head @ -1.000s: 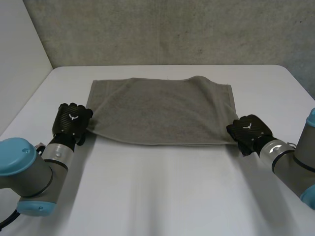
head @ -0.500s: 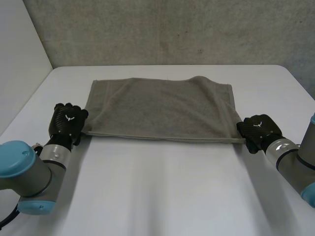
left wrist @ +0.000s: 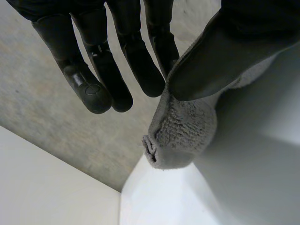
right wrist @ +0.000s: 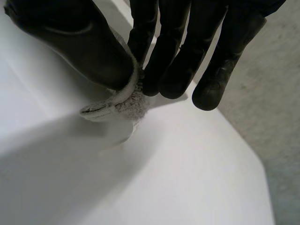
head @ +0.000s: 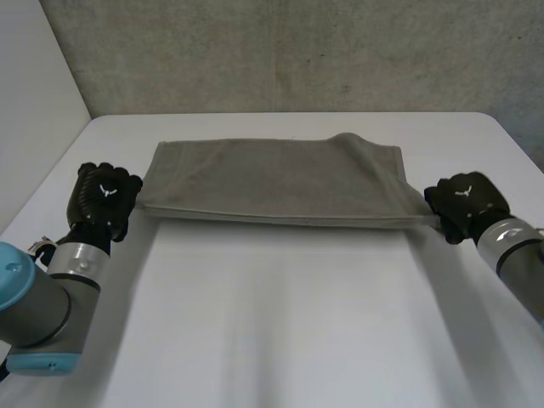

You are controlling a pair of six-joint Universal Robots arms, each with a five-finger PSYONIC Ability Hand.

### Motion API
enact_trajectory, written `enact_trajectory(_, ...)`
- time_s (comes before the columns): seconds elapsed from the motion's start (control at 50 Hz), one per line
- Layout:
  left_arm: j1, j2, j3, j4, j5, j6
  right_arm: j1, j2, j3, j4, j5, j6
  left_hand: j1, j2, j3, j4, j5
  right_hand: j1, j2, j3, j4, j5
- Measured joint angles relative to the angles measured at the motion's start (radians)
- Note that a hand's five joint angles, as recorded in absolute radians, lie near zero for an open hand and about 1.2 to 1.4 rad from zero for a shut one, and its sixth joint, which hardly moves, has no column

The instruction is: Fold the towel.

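while its far edge lay on the table (head: 280,323), the towel (head: 276,183) stretched over the table's far half, its near edge raised off the table and taut. the left hand (head: 102,200) pinched the near corner toward the table's left side between thumb and finger; the right hand (head: 463,204) pinched the other near corner likewise. i judged the first fold started but not laid: the raised edge had yet to meet the far edge and be released.

Towel (head: 272,183) across far half of table (head: 280,323) — left hand (head: 104,197) at left end, right hand (head: 463,202) opposite.
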Motion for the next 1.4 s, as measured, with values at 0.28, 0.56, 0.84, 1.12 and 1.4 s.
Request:
enact_trajectory(0.28,0.028,0.358,-0.175,-0.110,0.117,0.168,-0.081,-0.246,-0.025,0.358,-0.069,-0.309,0.000,0.000,0.002,0.000,0.000,0.000,0.000,0.000,0.000,0.000)
enact_trajectory(0.56,0.122,0.539,-0.216,-0.295,0.264,0.087,-0.170,-0.325,-0.062,0.514,-0.221,-0.422,0.001,0.001,0.003,0.000,0.005,0.000,0.000,0.000,0.000,0.003)
enact_trajectory(0.84,0.056,-0.024,0.115,-0.210,0.235,0.021,-0.037,0.188,-0.446,0.382,-0.038,-0.419,0.001,0.001,0.005,0.000,0.005,0.000,0.000,0.000,0.000,0.016)
enact_trajectory(1.12,-0.016,-0.458,0.653,-0.229,0.094,0.032,0.092,0.564,-0.785,0.095,0.065,-0.428,0.001,0.001,0.006,0.000,0.010,0.000,0.000,0.000,0.000,0.018)
enact_trajectory(1.4,-0.066,-0.613,0.897,-0.278,0.027,0.045,0.107,0.675,-0.868,-0.032,0.140,-0.425,-1.115,-1.125,-1.151,-1.156,-1.118,-1.070,-1.083,-1.079,-1.081,-1.111)
